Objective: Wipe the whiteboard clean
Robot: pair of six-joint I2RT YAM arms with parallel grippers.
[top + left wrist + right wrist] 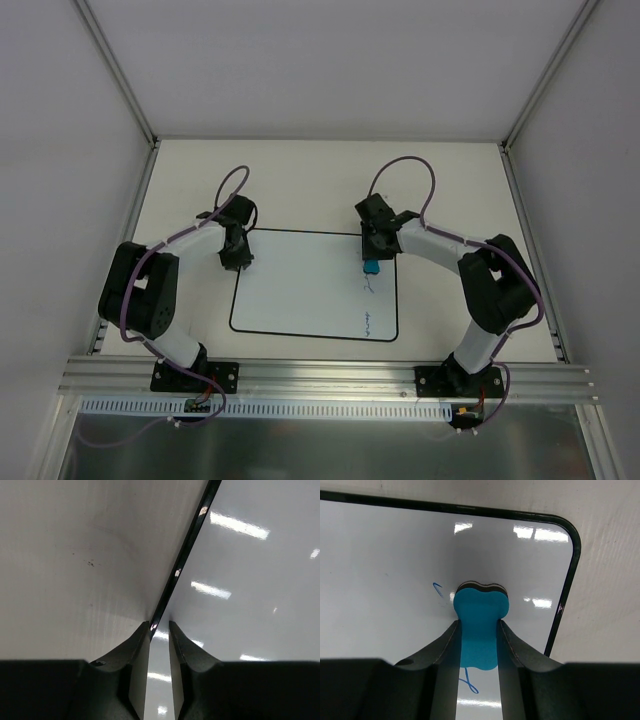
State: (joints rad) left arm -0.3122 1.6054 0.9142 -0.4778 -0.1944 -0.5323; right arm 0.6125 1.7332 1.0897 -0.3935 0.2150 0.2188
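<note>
The whiteboard lies flat on the table, white with a thin black border. Faint blue writing shows near its right edge. My right gripper is shut on a blue eraser and holds it on the board near the far right corner. In the right wrist view the eraser sits between my fingers on the board, with blue strokes beside it and under it. My left gripper rests at the board's far left corner, jaws nearly together and empty, over the black border.
The cream table top extends beyond the board on all sides. White walls with metal frame posts enclose the area. An aluminium rail carries both arm bases at the near edge.
</note>
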